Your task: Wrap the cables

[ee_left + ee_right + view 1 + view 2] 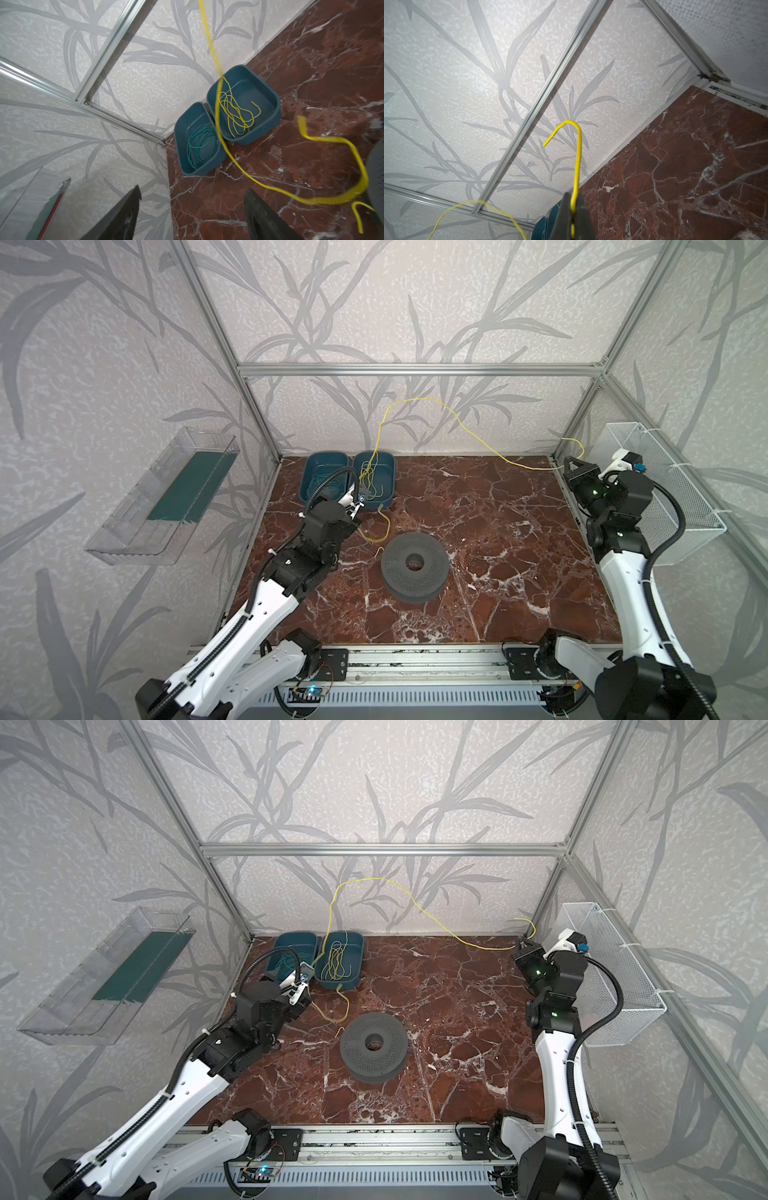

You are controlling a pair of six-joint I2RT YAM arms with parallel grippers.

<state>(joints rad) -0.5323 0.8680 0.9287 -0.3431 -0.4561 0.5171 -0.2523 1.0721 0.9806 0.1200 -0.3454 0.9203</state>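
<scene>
Right gripper [572, 200] pinches the yellow cable [578, 158] at far right; slack trails through the blue tray [268, 128] toward the central spool [414, 572]. Left gripper [192, 189] (spread, empty) should grasp slack near the spool, avoiding tangles

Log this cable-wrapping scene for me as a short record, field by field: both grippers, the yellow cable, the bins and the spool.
left gripper: open, empty
right gripper: shut on yellow cable
cable path: arcs high from the right gripper down to teal bin, then loops onto table
other bin: teal-green wires
spool: grey, lying flat, no cable wound on it
</scene>
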